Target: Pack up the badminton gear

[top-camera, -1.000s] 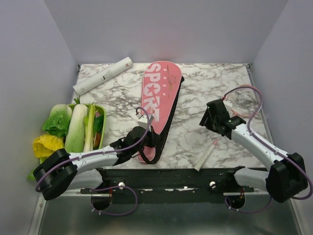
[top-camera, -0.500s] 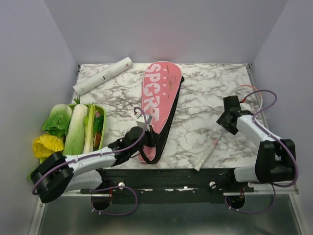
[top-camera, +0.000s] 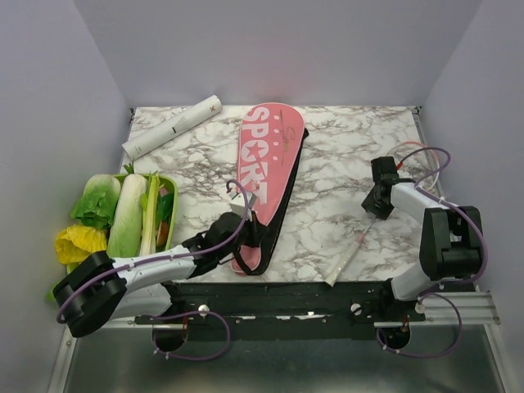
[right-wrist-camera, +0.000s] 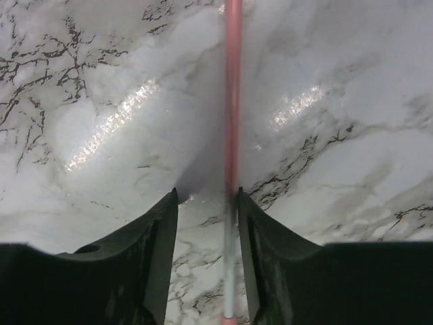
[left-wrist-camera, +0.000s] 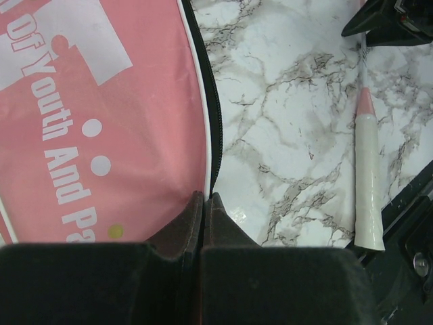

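The pink "SPORT" cover point(top-camera: 266, 160) lies mid-table, narrow end toward me. My left gripper point(top-camera: 244, 236) is shut on its black zipper edge near that narrow end; in the left wrist view the jaws point(left-wrist-camera: 203, 198) meet on the edge of the cover point(left-wrist-camera: 101, 115). A racket lies at the right, with its pale handle point(top-camera: 344, 262) near the front edge. My right gripper point(top-camera: 377, 203) is open and low over the table, its fingers either side of the thin pink shaft point(right-wrist-camera: 232, 122). The racket's head is partly hidden by the arm. A white tube point(top-camera: 172, 125) lies at the back left. No shuttlecocks show.
A green tray point(top-camera: 170, 214) of leafy vegetables stands at the left edge, with yellow leaves point(top-camera: 78, 243) beside it. The racket handle point(left-wrist-camera: 367, 196) lies close to the black front rail point(top-camera: 286, 291). Grey walls close in the table on three sides.
My right arm has swung right and down from the middle right of the table onto the racket shaft. My left gripper has stayed shut on the cover's edge.
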Available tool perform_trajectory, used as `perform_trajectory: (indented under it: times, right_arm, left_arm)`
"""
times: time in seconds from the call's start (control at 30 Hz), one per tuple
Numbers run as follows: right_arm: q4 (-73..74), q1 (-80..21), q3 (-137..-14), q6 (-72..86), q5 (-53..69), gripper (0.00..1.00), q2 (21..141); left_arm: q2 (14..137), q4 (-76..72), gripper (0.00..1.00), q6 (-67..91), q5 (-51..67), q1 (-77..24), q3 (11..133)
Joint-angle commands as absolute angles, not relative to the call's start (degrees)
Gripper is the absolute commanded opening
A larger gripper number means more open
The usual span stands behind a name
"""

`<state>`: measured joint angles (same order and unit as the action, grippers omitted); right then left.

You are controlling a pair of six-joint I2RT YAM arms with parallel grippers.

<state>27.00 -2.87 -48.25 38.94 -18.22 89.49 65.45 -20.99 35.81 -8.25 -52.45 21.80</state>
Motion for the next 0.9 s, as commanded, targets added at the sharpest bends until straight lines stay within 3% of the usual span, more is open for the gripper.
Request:
perform_trajectory:
  times: [0.0, 0.03, 0.17, 0.3, 0.5, 0.87]
  right_arm:
    - [25.2, -2.3, -48.5, 37.2, -15.5, 0.42, 91.1]
    - [25.3, -2.3, -48.4, 37.0, -15.3, 0.28, 91.1]
    - [25.1, -2.4, -47.9, 36.4, -14.9, 0.01, 90.4]
    - [23.9, -2.4, -46.7, 34.5, -12.5, 0.00, 88.3]
    - [24.7, -5.5, -43.8, 32.5, -8.8, 0.01, 75.3]
    - [38.0, -20.5, -43.9, 29.9, -0.4, 0.01, 63.7]
  left_arm:
    - [66.1, -24.5, 0.00, 35.8, -6.3, -52.2, 22.1]
    - [66.1, -24.4, 0.00, 35.7, -6.3, -52.2, 21.9]
    - [66.1, -24.2, 0.00, 35.6, -6.9, -52.2, 21.8]
    - [65.8, -23.4, 0.00, 35.4, -7.1, -52.0, 22.1]
    - [65.7, -20.7, 0.00, 34.2, -7.2, -51.9, 24.9]
    - [61.7, -16.1, 0.00, 33.4, -9.3, -51.7, 28.3]
